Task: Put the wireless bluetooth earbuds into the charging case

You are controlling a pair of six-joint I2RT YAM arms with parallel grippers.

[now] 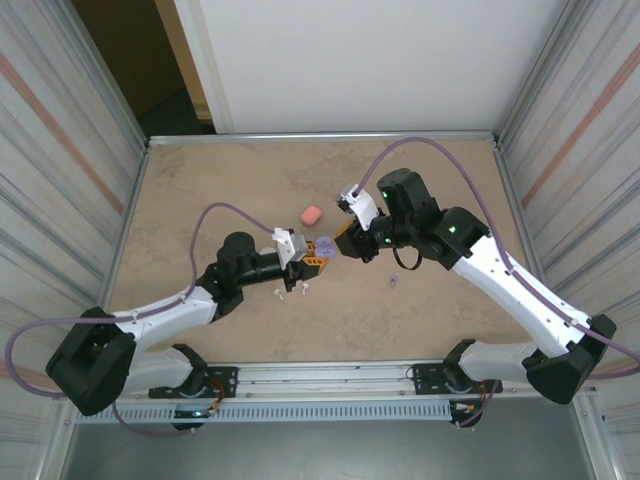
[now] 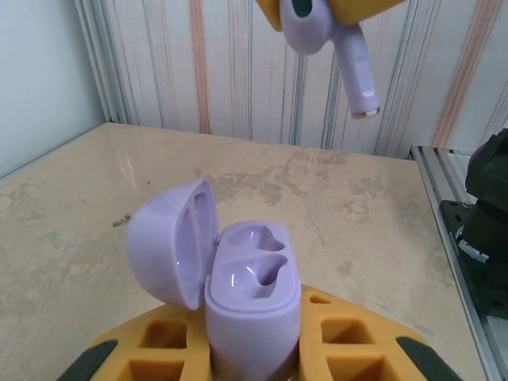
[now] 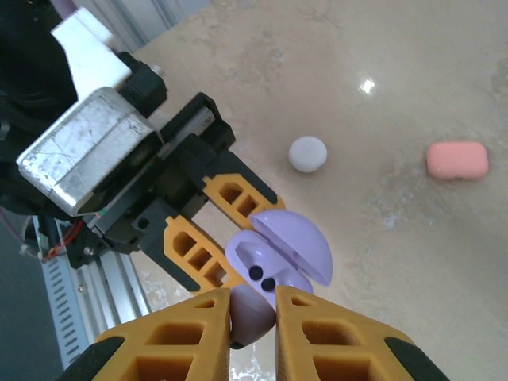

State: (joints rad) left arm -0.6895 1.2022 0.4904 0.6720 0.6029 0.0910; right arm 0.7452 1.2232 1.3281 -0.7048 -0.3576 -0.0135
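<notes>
Left pincer (image 1: 316, 254): mine, clamped tight on the lower body of the purple charging case (image 2: 254, 286), which stands upright between the yellow fingers.
Case lid (image 2: 171, 242): hinged open to the left; both sockets face up and look bare.
Right pincer (image 3: 252, 317): mine, closed to a narrow slit on the head of a purple earbud (image 2: 317, 32).
Earbud position: top of the left wrist frame, above and right of the sockets, with the stem slanting down and to the right. There is clear air between the stem tip and the case rim.
Meeting point: the two pincers nearly touch at the middle of the surface (image 1: 200, 200).
Open room: bare surface toward the far edge and at both sides, up to the ribbed walls.
Nearby clutter: pink case (image 1: 311, 214) just up-left of the pincers; white case (image 3: 307, 153) beside it, apart.
Loose pieces: white earbuds (image 1: 280, 293) below my left pincer; second purple earbud (image 1: 393, 284) lower right of centre.
</notes>
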